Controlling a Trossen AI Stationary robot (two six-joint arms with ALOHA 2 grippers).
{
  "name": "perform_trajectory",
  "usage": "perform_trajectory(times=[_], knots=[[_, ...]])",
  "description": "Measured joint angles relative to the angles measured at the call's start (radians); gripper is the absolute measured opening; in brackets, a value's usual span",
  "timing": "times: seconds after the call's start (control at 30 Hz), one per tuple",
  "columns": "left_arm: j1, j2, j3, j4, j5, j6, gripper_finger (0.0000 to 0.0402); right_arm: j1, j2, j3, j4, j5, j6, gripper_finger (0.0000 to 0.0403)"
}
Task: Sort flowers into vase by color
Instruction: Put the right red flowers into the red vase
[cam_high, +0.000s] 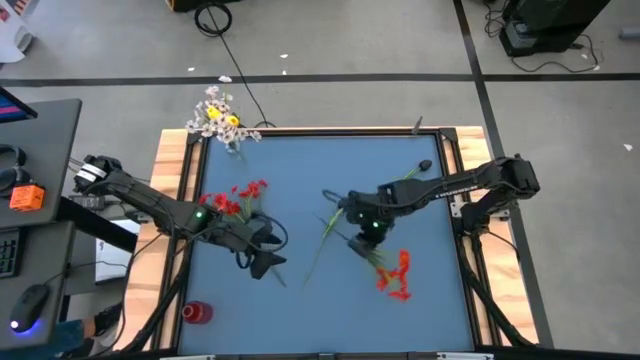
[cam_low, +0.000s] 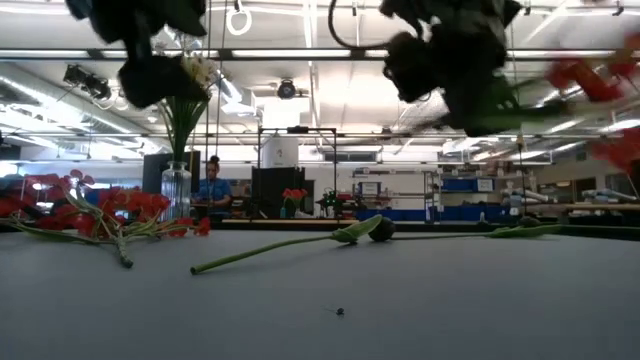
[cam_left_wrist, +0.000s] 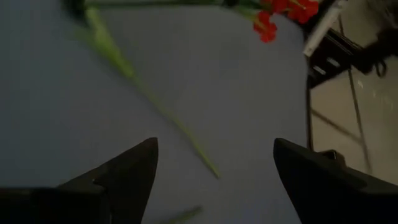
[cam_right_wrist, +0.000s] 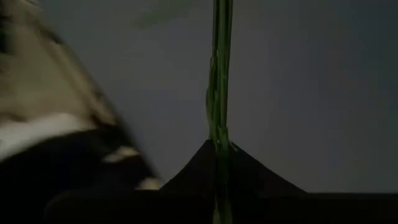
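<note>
My right gripper (cam_high: 365, 237) hovers over the table's middle, shut on a red-blossomed sprig (cam_high: 393, 273); in the low view the blossoms (cam_low: 590, 80) hang well above the table. My left gripper (cam_high: 262, 252) is open, left of the middle and well above the mat. A loose green stem (cam_high: 318, 247) lies flat between the two grippers and shows ahead of the left fingers (cam_left_wrist: 143, 93). More red sprigs (cam_high: 240, 197) lie on the mat behind the left gripper. A dark-budded sprig (cam_high: 424, 166) lies toward the far right. A glass vase (cam_high: 225, 122) at the far left corner holds white and yellow flowers. My right gripper pinches the red sprig's green stem (cam_right_wrist: 219, 140) between its two shut fingers, which lie across the stem. The fingers come from above, slanting down. The sprig is lifted clear of the table, and its red blossoms (cam_high: 397, 278) hang out on the near side of the gripper.
A small red pot (cam_high: 197, 312) stands at the near left corner. The wooden frame (cam_high: 176, 200) borders the blue mat. Open mat lies along the near edge and on the near right. A person (cam_low: 212, 190) is far off in the room behind the table.
</note>
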Motion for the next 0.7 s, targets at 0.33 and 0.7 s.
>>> perform_trajectory(times=[0.33,0.7], knots=[[0.0,0.0,0.159,-0.097,-0.079,0.47,0.0291,-0.03,-0.001,0.056,0.307,-0.163,0.454,0.0022],[0.002,0.0,0.205,-0.067,-0.11,0.878,0.0268,-0.037,-0.001,0.056,0.64,-0.242,0.92,0.0022]])
